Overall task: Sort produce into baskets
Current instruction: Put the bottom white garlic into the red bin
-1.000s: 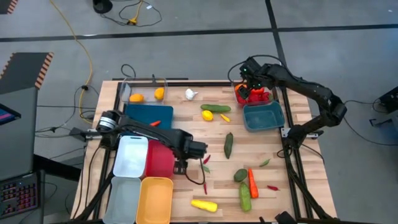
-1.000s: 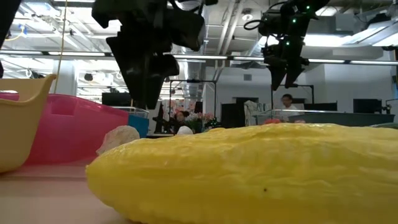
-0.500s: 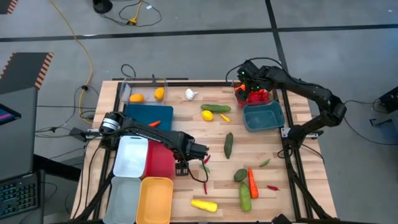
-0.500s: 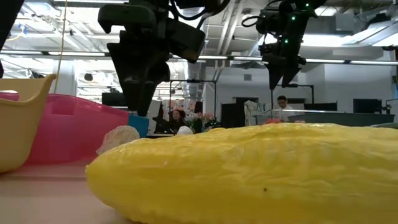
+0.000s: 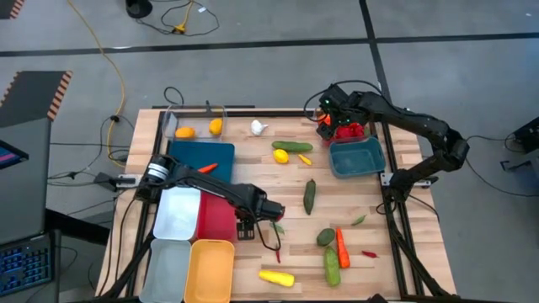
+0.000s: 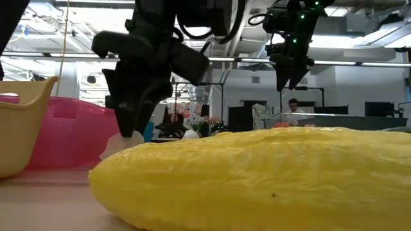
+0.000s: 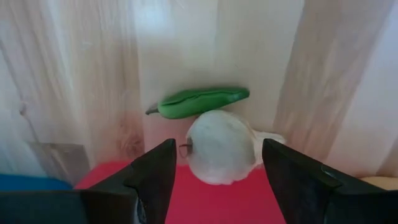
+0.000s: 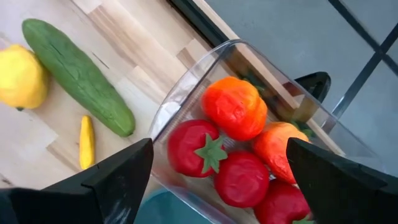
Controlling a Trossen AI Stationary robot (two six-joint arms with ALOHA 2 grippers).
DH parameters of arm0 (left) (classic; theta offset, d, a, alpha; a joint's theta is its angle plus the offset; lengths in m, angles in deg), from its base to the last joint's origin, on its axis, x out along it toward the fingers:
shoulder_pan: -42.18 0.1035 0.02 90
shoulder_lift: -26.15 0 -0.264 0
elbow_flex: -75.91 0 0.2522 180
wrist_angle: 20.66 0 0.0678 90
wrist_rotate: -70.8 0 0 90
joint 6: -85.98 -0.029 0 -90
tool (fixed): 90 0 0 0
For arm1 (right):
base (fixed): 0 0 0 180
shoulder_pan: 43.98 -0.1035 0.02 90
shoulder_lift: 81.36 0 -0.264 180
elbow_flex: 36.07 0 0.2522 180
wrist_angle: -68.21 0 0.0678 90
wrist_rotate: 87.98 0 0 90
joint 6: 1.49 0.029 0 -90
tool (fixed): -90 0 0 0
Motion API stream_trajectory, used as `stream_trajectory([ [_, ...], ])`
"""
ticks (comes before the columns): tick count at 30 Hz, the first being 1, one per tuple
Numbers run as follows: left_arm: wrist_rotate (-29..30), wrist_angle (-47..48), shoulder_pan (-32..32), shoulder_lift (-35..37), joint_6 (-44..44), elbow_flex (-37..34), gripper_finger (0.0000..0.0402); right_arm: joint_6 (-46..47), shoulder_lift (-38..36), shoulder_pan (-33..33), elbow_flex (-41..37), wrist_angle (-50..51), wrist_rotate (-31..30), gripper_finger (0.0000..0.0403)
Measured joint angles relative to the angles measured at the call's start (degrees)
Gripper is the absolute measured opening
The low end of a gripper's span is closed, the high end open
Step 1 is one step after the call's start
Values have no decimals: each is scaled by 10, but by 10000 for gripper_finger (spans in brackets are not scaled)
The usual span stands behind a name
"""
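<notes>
My left gripper (image 7: 217,148) is open, pointing down beside the red basket's (image 5: 216,220) right wall. Its fingers stand on either side of a white garlic (image 7: 221,146) that rests on the table against that wall; a gap shows on each side. A green chilli (image 7: 199,101) lies just past the garlic. In the low view the left gripper (image 6: 131,128) reaches down to the garlic (image 6: 121,144). My right gripper (image 5: 323,116) is open and empty above the left rim of the clear basket (image 8: 186,93), which holds red tomatoes (image 8: 193,149) and orange peppers (image 8: 235,107).
White (image 5: 177,210), grey-blue (image 5: 166,268), yellow (image 5: 210,269) and dark blue (image 5: 200,156) baskets stand at the left, a teal one (image 5: 356,158) at the right. Cucumbers (image 5: 310,195), a carrot (image 5: 342,247), an avocado (image 5: 325,237) and a yellow squash (image 5: 276,277) lie loose on the table's middle and near part.
My left gripper has come down beside the red basket until its open fingers stand around the garlic, and has tipped a little. My right gripper has moved a little toward the table's left, above the clear basket's rim. No produce has moved.
</notes>
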Motion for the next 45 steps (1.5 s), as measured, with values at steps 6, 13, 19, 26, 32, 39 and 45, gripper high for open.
stream_trajectory([
  [6, 12, -1, 0, -8, 4, 0, 226, 11, 0, -9, 0, 0, 2, 393],
  [13, 15, -2, -1, -8, 8, 0, 201, 11, 0, -9, 0, 1, 2, 393],
  [19, 15, 3, -1, -8, 9, 0, 154, 11, 0, -9, 0, 2, 3, 393],
  [26, 15, 4, -1, -8, 9, 0, 107, 11, 0, -9, 0, 2, 3, 393],
  [32, 15, 4, -1, -8, 9, 0, 92, 11, 0, -9, 0, 7, 3, 393],
  [39, 13, 4, 1, -8, 9, 0, 91, 11, 0, -4, 0, 28, 4, 393],
  [45, 13, 15, 1, -4, 5, 13, 90, 12, 0, -4, 0, 33, 4, 393],
])
